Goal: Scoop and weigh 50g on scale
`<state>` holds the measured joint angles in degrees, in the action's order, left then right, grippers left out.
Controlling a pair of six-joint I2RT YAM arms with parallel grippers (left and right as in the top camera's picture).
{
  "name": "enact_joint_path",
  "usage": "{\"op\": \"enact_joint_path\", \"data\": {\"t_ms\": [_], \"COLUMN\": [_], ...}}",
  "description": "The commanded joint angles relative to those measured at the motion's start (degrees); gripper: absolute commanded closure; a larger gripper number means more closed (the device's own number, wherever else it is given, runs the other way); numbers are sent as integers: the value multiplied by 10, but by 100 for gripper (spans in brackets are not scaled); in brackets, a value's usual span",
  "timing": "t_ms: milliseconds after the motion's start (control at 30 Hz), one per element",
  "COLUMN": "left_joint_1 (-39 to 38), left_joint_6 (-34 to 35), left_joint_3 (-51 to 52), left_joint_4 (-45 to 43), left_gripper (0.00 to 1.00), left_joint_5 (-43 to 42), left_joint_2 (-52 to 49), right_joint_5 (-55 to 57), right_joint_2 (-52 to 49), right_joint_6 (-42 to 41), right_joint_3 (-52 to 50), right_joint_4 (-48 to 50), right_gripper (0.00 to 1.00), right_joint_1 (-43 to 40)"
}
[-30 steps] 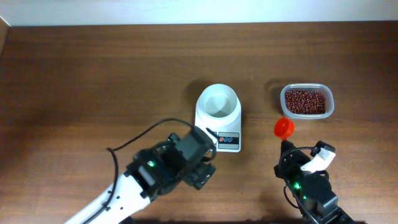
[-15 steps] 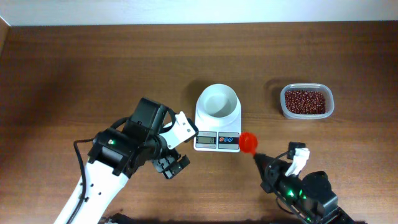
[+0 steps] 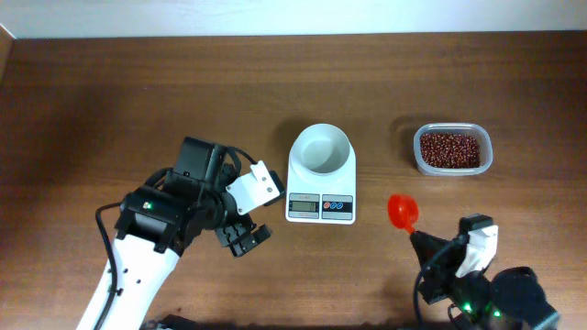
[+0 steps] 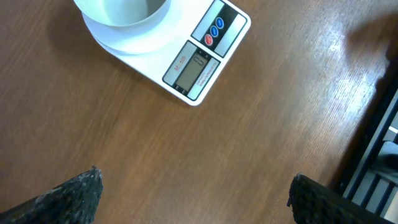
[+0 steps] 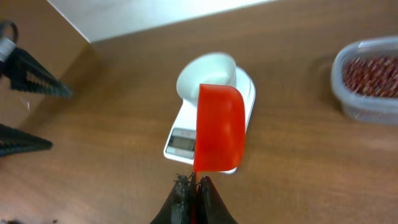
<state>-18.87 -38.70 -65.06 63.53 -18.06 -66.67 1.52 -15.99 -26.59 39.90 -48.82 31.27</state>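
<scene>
The white scale (image 3: pixel 321 197) stands mid-table with its round white bowl (image 3: pixel 321 149) on top; no beans show in the bowl. My right gripper (image 3: pixel 419 238) is shut on the handle of a red scoop (image 3: pixel 402 211), held to the right of the scale's front. In the right wrist view the scoop (image 5: pixel 219 127) rises from the shut gripper (image 5: pixel 193 183) in front of the scale (image 5: pixel 180 142). My left gripper (image 3: pixel 249 215) is open, left of the scale. Its fingertips (image 4: pixel 81 193) hold nothing, over bare wood below the scale's display (image 4: pixel 193 68).
A clear tub of red beans (image 3: pixel 451 149) stands to the right of the scale, also seen in the right wrist view as the tub (image 5: pixel 370 78). The table's back edge meets a pale wall (image 3: pixel 293 16).
My left arm drew back leftward, away from the scale's front. My right gripper carried the scoop from beside the tub toward the scale, then back right and nearer the front edge.
</scene>
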Motion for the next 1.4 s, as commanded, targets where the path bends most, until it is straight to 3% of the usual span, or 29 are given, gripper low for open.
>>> {"op": "enact_joint_path", "data": {"t_ms": [0,167,333,500,800,900,1367], "left_joint_1": [3,17,66,66,66,66,66], "left_joint_6": [-15,-15,-15,-15,-15,-15,-15], "left_joint_3": [-11,-11,-11,-10,-6,-6,-6], "left_joint_4": [-20,-33,-32,-17,-11,-11,-9], "left_gripper": [1,1,1,1,1,1,1], "left_joint_5": [3,9,-37,-58,-76,-42,-40], "left_joint_2": [11,10,10,10,10,10,10], "right_joint_5": [22,22,22,22,-10,-11,-13], "right_joint_2": [-53,-212,-279,-278,-278,-278,-278], "right_joint_6": [11,24,41,36,33,33,32], "right_joint_3": [68,183,231,231,231,231,231], "right_joint_4": [-41,-104,-108,-118,-148,-149,-134], "right_gripper": [96,96,96,96,96,96,96], "right_joint_1": [-2,-2,-2,-5,-119,-119,-119]}}
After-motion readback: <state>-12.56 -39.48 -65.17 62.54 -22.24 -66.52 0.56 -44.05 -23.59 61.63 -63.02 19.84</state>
